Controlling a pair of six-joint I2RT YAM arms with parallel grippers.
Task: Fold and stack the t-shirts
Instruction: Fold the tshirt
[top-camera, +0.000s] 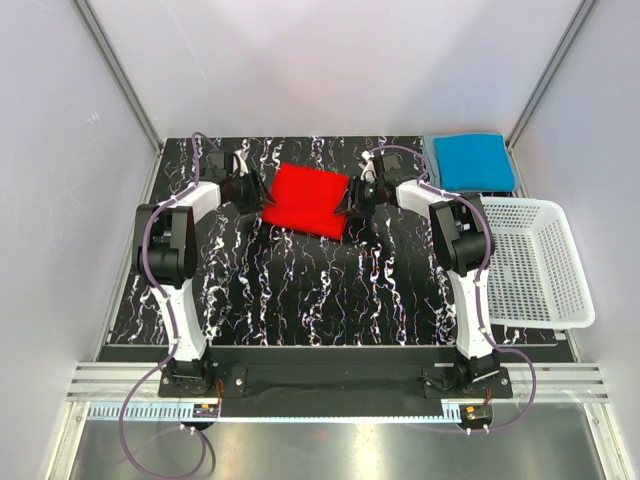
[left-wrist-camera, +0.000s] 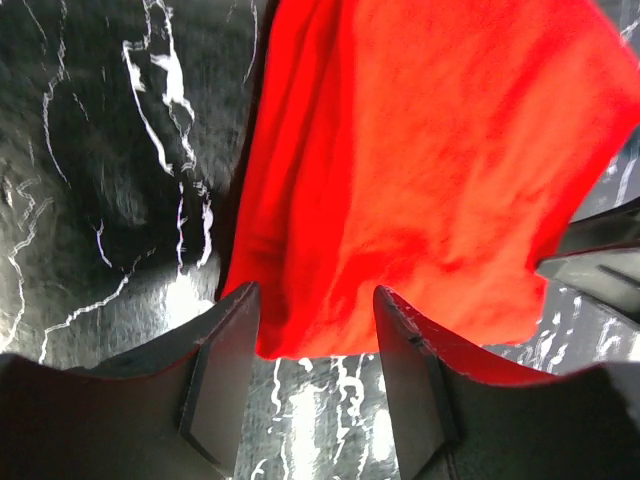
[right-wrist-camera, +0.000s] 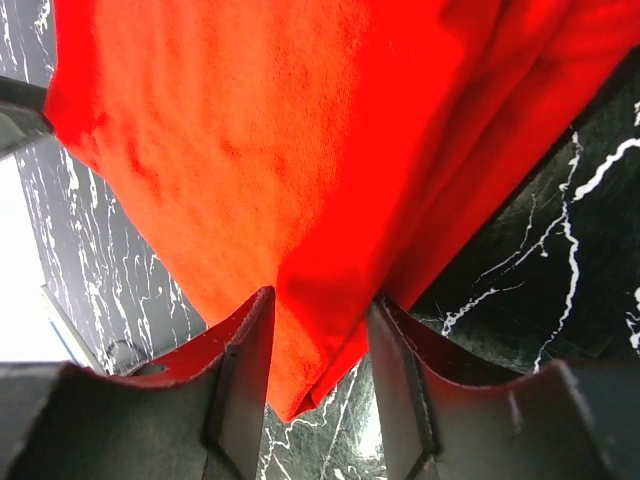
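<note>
From the top view, the folded red t-shirt (top-camera: 305, 200) sits at the far middle of the table (top-camera: 300, 300) with an arm at each end, and the blue t-shirt (top-camera: 473, 160) lies far right. Left wrist: the left jaws are open at a limp corner. Right wrist: the right jaws are open around bunched layers. The cloth looks light and floppy, so it is best held at opposite edges, through all layers

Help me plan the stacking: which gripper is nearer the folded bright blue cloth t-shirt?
Right. The right gripper, at the right edge of the bright red cloth t-shirt, sits left of the bright blue cloth t-shirt; the left gripper is farther, at the red one's opposite edge.
</note>
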